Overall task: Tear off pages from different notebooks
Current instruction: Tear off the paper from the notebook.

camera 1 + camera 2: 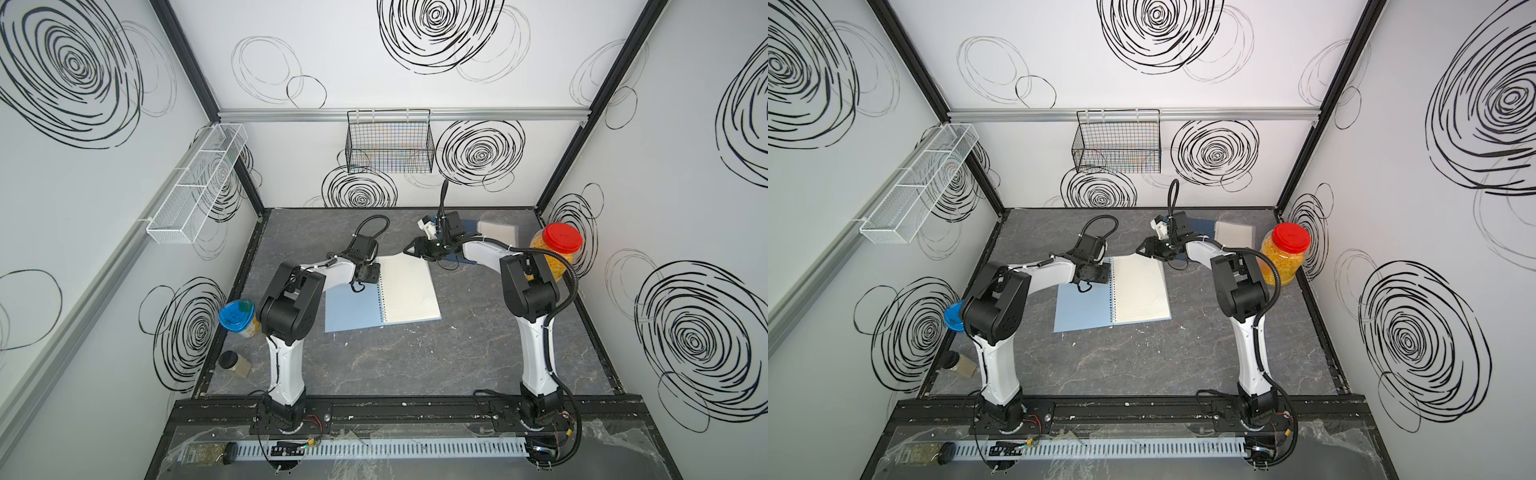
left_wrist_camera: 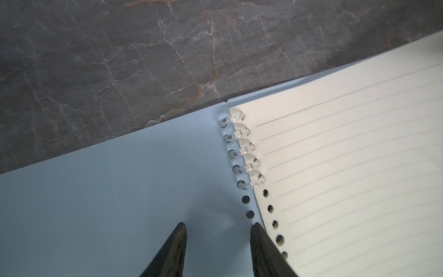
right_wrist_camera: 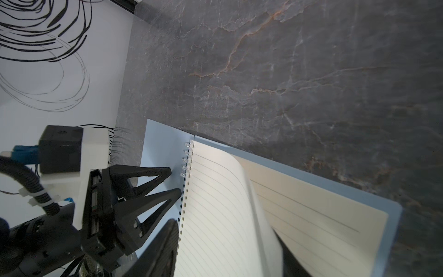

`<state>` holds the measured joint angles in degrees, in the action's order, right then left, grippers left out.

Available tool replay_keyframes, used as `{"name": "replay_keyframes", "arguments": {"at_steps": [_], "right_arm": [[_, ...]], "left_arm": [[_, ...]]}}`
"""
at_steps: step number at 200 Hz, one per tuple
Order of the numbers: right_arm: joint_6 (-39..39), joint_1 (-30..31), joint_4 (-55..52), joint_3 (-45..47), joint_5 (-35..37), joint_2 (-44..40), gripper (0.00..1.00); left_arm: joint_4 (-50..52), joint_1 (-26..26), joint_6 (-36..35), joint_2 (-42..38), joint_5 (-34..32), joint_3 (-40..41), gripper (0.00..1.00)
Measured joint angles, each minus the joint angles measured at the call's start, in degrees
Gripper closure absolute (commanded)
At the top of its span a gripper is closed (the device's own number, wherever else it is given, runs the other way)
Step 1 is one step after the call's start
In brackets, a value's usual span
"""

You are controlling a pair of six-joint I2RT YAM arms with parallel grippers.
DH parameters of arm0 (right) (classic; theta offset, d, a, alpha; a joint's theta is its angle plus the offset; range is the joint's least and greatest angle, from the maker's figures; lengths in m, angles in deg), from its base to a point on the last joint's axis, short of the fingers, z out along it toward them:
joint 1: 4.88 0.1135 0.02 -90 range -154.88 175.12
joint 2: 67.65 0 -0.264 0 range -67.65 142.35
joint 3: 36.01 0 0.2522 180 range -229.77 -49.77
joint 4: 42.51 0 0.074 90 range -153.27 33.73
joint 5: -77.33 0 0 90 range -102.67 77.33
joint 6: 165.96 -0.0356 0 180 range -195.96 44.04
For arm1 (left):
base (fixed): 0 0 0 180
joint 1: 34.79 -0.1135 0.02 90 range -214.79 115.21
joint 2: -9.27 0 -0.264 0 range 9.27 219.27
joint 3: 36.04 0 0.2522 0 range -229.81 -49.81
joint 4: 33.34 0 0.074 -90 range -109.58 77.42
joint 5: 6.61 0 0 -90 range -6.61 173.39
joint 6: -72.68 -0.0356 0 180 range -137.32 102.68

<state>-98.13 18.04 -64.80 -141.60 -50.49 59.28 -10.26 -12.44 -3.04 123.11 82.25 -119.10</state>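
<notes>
Well, we see the light blue notebook lying open in the middle of the dark marbled surface, its cover folded out flat to the left and the cream lined pages to the right. Our left hand comes down on that cover at its far end, just beside the clear binding rings. Its two fingers are spread, tips touching the blue sheet, with nothing between them.

Our right hand reaches in from the right at the notebook's far edge. The top page curls up off the stack there, its far right corner raised to the hand while its punched edge lies by the rings. In the right wrist view the sheet rises between this hand's fingers, which stand well apart on either side of it; we cannot tell whether either one presses on the paper.

The dark navy notebook and the frosted clear notebook lie flat side by side at the far right, the navy one to the left and partly hidden behind the right arm. A jar with a red lid stands just right of them.
</notes>
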Motion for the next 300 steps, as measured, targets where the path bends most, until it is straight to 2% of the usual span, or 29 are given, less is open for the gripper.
{"name": "replay_keyframes", "arguments": {"at_steps": [42, 88, 153, 214, 269, 300], "right_arm": [[3.06, 2.19, -2.78, -0.02, 2.32, 0.0, 0.47], [4.44, 3.08, -3.98, 0.0, 6.56, -0.02, 0.51], [6.32, 4.26, -5.53, 0.0, 14.58, -1.16, 0.55], [8.85, 7.17, -8.61, -1.49, 21.22, -2.4, 0.61], [11.28, 9.99, -11.65, -3.96, 27.47, -2.82, 0.75], [11.74, 10.67, -12.33, -4.87, 29.14, -2.82, 0.92]], "left_arm": [[0.0, 1.73, 1.42, -2.34, 0.37, 2.82, 0.53], [1.27, 0.76, 1.88, -2.93, 2.25, 2.75, 0.53], [5.73, -4.57, -0.04, 1.33, 2.29, -5.44, 0.54], [9.46, -5.51, -2.56, 6.84, 0.98, -13.05, 0.54], [11.85, -5.62, -4.26, 9.22, -2.19, -16.7, 0.55], [12.02, -6.05, -4.81, 9.92, -3.74, -17.59, 0.58]]}}
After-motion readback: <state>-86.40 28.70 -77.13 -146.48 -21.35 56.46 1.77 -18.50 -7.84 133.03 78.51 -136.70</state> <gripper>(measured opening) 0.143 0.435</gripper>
